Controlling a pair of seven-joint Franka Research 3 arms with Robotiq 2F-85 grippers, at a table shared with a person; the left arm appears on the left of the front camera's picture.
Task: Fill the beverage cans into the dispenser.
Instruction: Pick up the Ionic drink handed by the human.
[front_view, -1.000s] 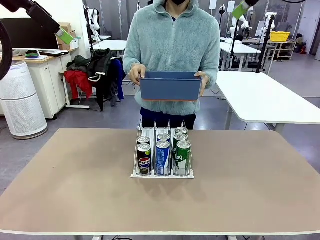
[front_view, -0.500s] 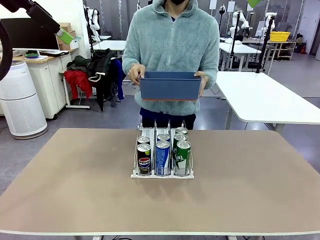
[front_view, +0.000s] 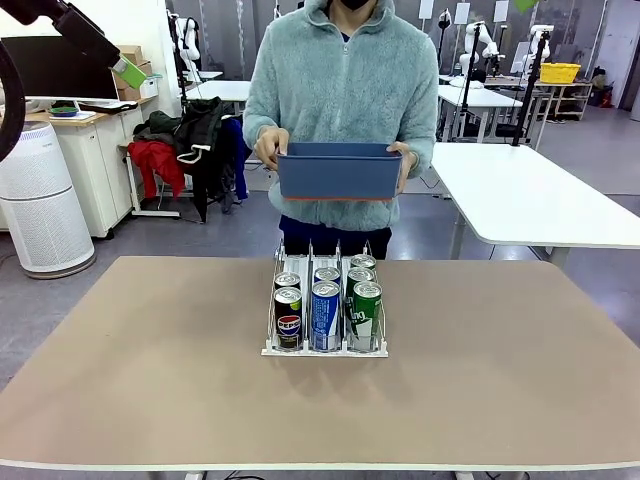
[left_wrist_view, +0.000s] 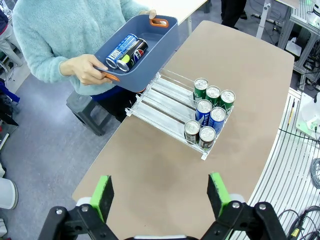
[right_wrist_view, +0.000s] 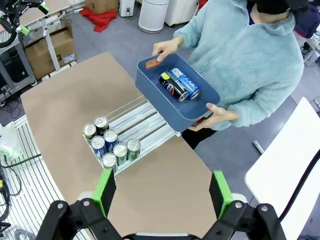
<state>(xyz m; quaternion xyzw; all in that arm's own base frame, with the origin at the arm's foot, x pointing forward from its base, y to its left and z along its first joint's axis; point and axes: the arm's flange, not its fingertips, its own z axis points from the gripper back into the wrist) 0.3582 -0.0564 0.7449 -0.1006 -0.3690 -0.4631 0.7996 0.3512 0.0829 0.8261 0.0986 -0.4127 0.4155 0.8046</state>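
Note:
The dispenser (front_view: 324, 351) stands mid-table with several beverage cans (front_view: 326, 312) at its near end: black Pepsi on the left, blue-white in the middle, green on the right. Behind it a person holds a dark blue bin (front_view: 340, 172) above the table's far edge. In the wrist views the bin (left_wrist_view: 152, 47) (right_wrist_view: 200, 107) holds two lying cans, a blue-white one (left_wrist_view: 121, 49) (right_wrist_view: 184, 83) and a black Pepsi one (left_wrist_view: 133, 54) (right_wrist_view: 173, 87). My left gripper (left_wrist_view: 161, 195) and right gripper (right_wrist_view: 162, 192) hang high above the table, both open and empty. The left gripper (front_view: 128, 72) shows at the upper left of the front view.
The dispenser's rear lanes (left_wrist_view: 160, 97) (right_wrist_view: 142, 117) are bare rails. Brown tabletop (front_view: 150, 380) spreads wide on both sides of the rack. A white table (front_view: 540, 200) stands beyond at the right, an air purifier (front_view: 40, 210) on the floor at the left.
The right gripper's green pad has slid up and out at the top right of the front view. The person and the bin have barely shifted. The left arm is still.

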